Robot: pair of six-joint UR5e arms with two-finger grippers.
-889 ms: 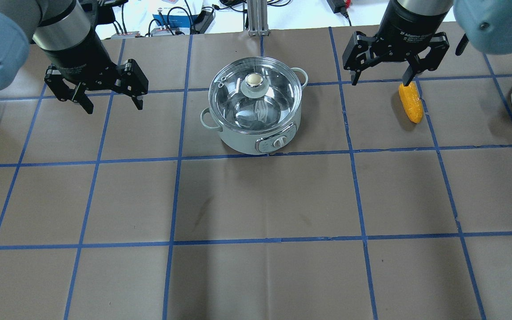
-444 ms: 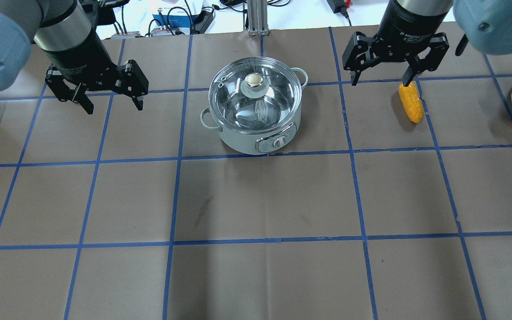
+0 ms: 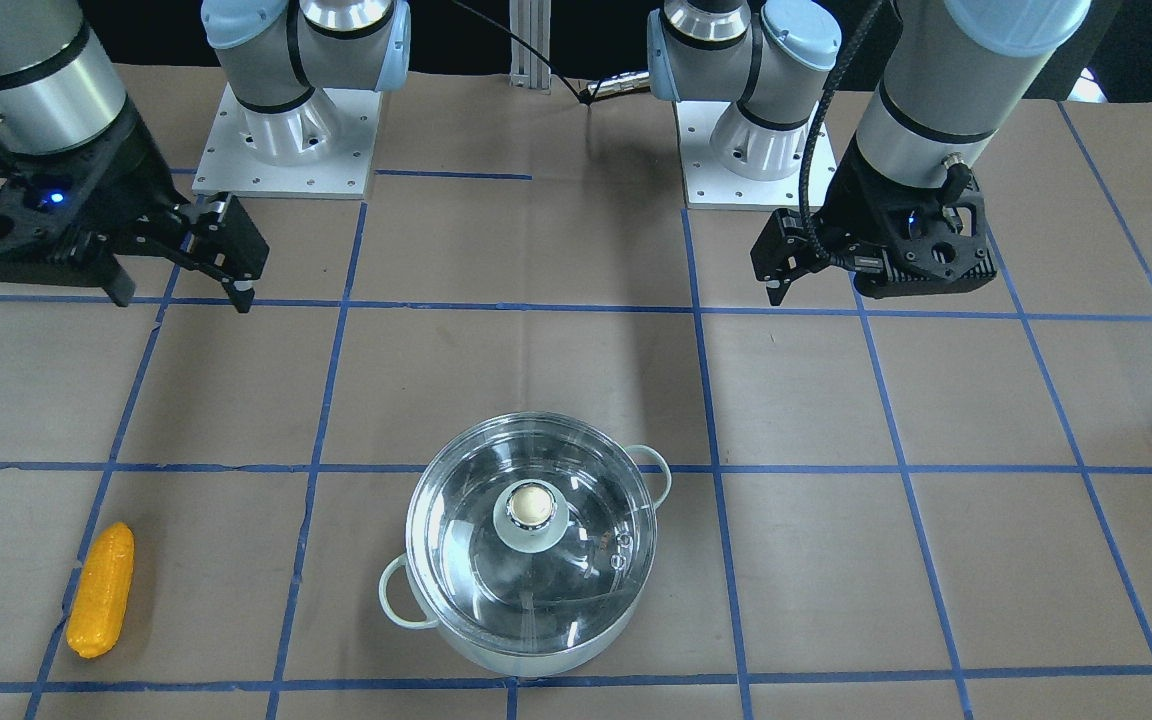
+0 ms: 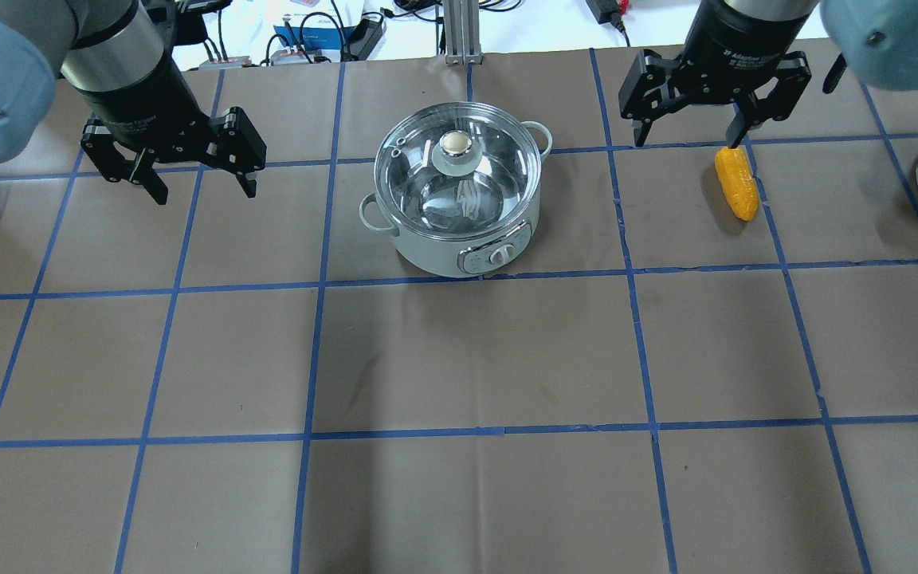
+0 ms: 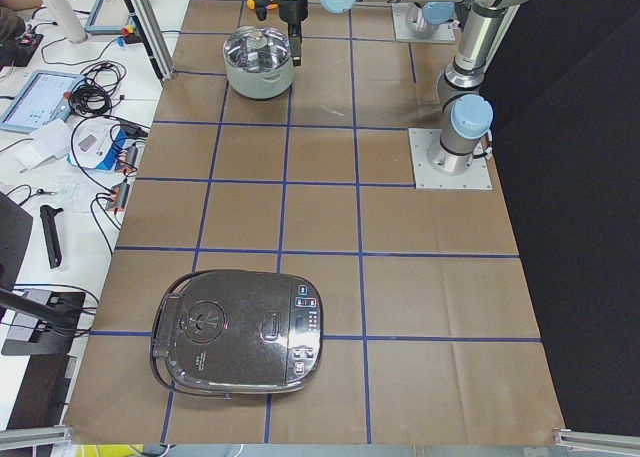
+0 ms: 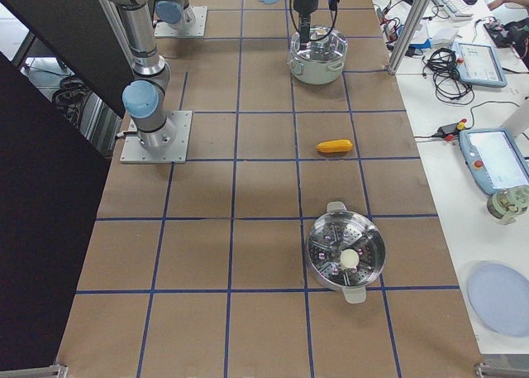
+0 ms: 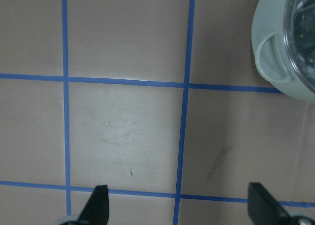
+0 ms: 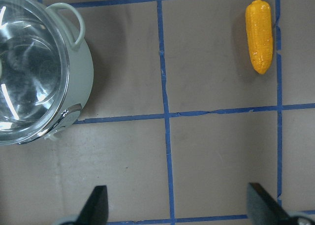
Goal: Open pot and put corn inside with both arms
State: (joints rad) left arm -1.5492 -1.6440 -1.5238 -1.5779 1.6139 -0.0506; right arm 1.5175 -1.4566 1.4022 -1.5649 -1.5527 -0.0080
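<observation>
- Spread wide, gripping nothing: left gripper (image 4: 205,191), above the table (image 4: 467,359), well left of the pot (image 4: 435,257).
- Equally wide and empty: right gripper (image 4: 686,139), raised, near the corn (image 4: 735,183) but clear of it; corn flat, well right of the pot.
- Lid (image 4: 427,199) on; opening not yet begun.
- Next, likely: centring over the knob (image 4: 453,144), closing, lifting.

right gripper (image 4: 686,142) | "2F Adaptive Gripper" | left gripper (image 4: 207,195) | print illegible
</observation>
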